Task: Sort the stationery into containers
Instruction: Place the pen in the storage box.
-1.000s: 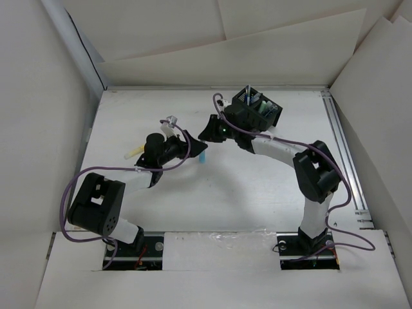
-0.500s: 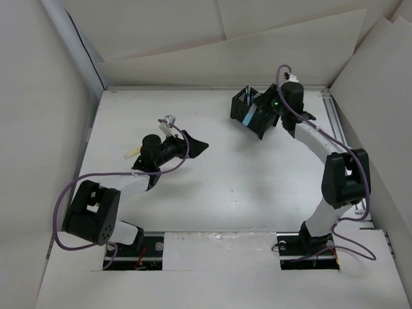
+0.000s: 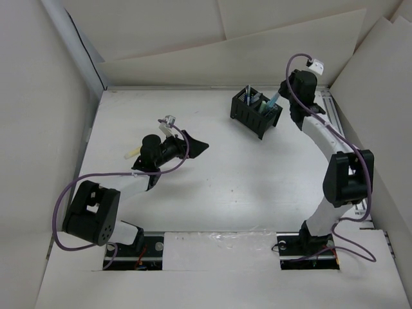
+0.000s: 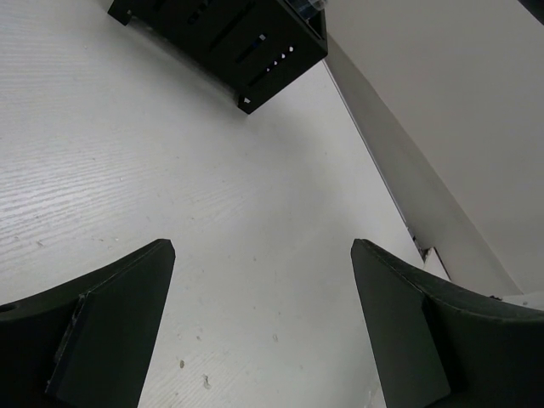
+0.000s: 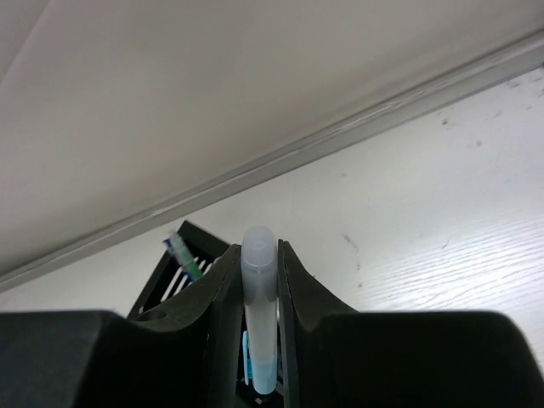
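Observation:
The black slotted organiser [image 3: 255, 114] stands at the back right of the table, with several pens standing in it [image 3: 256, 101]. My right gripper [image 3: 281, 96] is shut on a light-blue marker [image 3: 273, 100] and holds it tilted over the organiser's right end. In the right wrist view the marker [image 5: 260, 327] sits upright between my shut fingers [image 5: 223, 297], with the organiser [image 5: 174, 276] and a blue-green pen [image 5: 184, 254] beyond. My left gripper [image 3: 195, 145] is open and empty over the table's middle. A pale yellow marker [image 3: 132, 153] lies beside the left arm.
In the left wrist view the organiser [image 4: 229, 34] is far ahead of the open gripper [image 4: 263, 327], with bare white table between. A metal rail [image 3: 336, 132] runs along the table's right edge. White walls close in the back and sides.
My right arm has carried the light-blue marker from the table's middle back and right to the organiser. The left gripper has stayed nearly still and open.

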Robot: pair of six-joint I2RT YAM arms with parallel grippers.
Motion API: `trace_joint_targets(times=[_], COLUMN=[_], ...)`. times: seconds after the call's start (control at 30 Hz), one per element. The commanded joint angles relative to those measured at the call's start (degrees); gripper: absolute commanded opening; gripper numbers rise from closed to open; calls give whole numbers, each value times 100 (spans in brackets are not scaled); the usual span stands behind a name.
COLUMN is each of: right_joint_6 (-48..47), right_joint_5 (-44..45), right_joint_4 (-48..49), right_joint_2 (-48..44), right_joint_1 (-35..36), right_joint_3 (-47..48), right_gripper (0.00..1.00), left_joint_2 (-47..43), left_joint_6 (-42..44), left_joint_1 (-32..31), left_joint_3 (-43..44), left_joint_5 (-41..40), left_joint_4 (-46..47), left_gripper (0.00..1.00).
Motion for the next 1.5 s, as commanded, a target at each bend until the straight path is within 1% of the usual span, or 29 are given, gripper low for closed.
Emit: trace_joint_targets(times=[0.0,0.07,0.2,0.27,0.43,0.5,0.53,0.67,0.73,0.8,0.87,0.93,0.97,1.0,1.03,1.13,1.17,1.23,1.27,1.3,1.33,1.37,1.4,1.43,1.47], right_joint_6=[-671,-995,-1269,-1270,-1446,-1446,-1446,-1446,-1446,-1446,-1368,-1296,-1201,-1148,-1051,-770,-699,-376,-295,-207,-33,74,179,311,538], right_joint_5=[658,853,1144,1144,1574,1864,1978,2654,2919,3103,3165,3226,3227,3166,2974,2666,2395,2182,1946,1848,1760,1707,1550,1400,1260], right_joint_4=[393,446,446,498,560,631,779,1175,1176,1176,1176,1176,1176,1089,1018,719,632,334,332,332,280,279,279,279,279], right_joint_2=[213,423,687,810,934,934,934,864,864,864,864,811,698,618,531,91,-32,-453,-611,-770,-1067,-1218,-1367,-1630,-1754], right_joint_1=[232,347,611,690,937,1068,1068,1261,1262,1314,1315,1315,1315,1315,1315,1315,1315,1315,1315,1384,1472,1525,1612,1666,1718], right_joint_3=[412,588,641,641,588,413,334,-53,-53,-114,-176,-229,-229,-290,-291,-291,-291,-483,-606,-755,-1096,-1273,-1467,-1834,-2020], right_gripper=[0,0,0,0,0,0,3,4,6,9,17,35,45,62,67,78,79,79,79,79,79,77,70,56,20], left_joint_2=[-111,-59,-58,-58,-5,-5,-5,-5,-5,-5,-75,-137,-137,-276,-339,-611,-681,-857,-910,-911,-972,-1024,-1025,-1025,-1077], left_joint_6=[-58,-59,-59,-59,-59,-59,-59,-111,-111,-111,-111,-111,-111,-111,-111,-111,-111,-225,-286,-374,-592,-699,-813,-936,-1207], left_joint_1=[-19,-19,-19,-19,-19,-19,-19,-19,-19,-19,43,95,95,156,157,157,157,209,210,210,210,210,210,210,210], left_joint_3=[-22,-22,-22,-22,-22,-22,-22,-22,-22,-22,-22,-22,-22,-22,-83,-84,-84,-84,-84,-23,82,144,197,258,259], left_joint_5=[84,84,84,84,84,84,84,-30,-83,-206,-302,-574,-671,-777,-1039,-1602,-2030,-2515,-3023,-3263,-3491,-3720,-4070,-4230,-4371], left_joint_4=[159,159,159,159,159,159,159,159,106,36,-95,-218,-376,-429,-491,-877,-1000,-1404,-1562,-1938,-2159,-2379,-2573,-2896,-3039], left_gripper=[83,83,83,83,83,83,83,83,83,83,83,83,83,83,83,83,83,83,83,83,82,80,78,77,74])
